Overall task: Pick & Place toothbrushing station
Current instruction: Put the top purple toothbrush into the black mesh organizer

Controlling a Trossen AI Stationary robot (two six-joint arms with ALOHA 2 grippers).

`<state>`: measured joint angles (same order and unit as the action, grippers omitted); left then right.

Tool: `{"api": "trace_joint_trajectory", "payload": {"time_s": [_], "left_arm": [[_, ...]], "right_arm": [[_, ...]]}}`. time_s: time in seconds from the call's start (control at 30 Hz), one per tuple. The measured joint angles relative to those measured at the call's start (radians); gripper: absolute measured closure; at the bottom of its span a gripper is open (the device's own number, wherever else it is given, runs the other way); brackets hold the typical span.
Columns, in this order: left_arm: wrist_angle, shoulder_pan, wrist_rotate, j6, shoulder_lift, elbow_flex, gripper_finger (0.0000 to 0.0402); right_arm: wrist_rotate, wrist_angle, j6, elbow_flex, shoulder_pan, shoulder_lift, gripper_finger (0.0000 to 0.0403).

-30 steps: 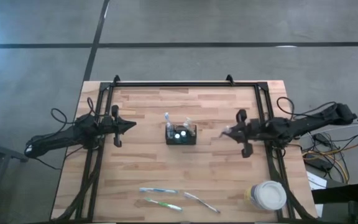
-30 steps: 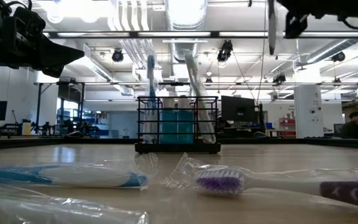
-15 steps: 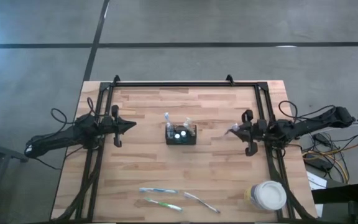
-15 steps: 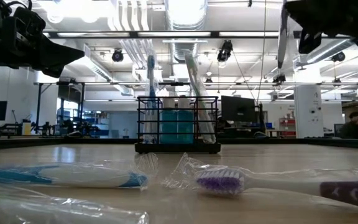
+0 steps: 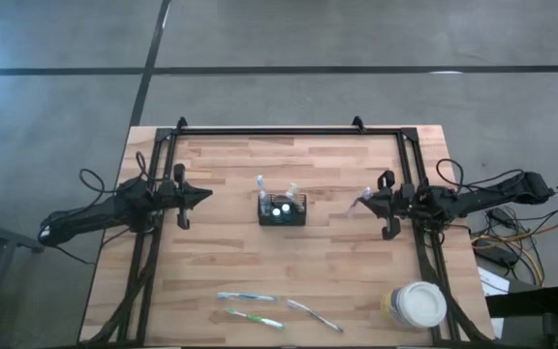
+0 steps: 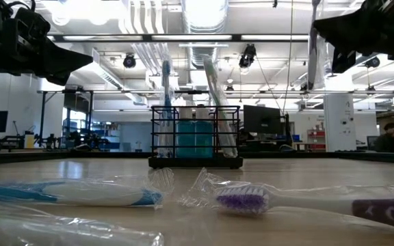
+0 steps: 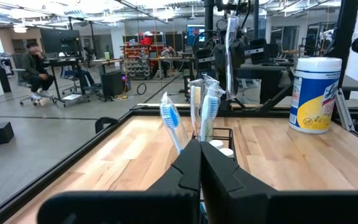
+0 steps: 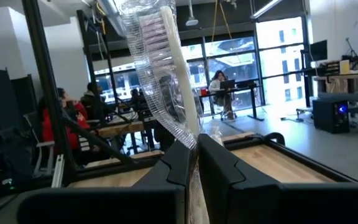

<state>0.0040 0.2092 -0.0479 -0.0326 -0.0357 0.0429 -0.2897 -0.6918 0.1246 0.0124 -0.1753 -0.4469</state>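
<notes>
Right tool at three o'clock is clamped on a wrapped toothbrush; left tool at nine o'clock is closed, empty; caddy mid-counter; three toothbrushes lie at six o'clock.

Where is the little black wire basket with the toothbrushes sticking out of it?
In the high view the black wire caddy stands mid-table between the two arms, with the three loose toothbrushes lying toward the near edge.
</notes>
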Motion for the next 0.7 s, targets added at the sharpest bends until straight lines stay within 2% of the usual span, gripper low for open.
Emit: {"api": "trace_joint_trajectory", "payload": {"time_s": [0.57, 0.7], "left_arm": [[0.000, 0.000, 0.000, 0.000, 0.000, 0.000, 0.0399], [0.000, 0.000, 0.003, 0.000, 0.000, 0.000, 0.0399]], "right_arm": [[0.007, -0.005, 0.015, 0.000, 0.000, 0.000, 0.0385], [-0.001, 0.006, 0.046, 0.051, 0.000, -0.028, 0.0385]]}}
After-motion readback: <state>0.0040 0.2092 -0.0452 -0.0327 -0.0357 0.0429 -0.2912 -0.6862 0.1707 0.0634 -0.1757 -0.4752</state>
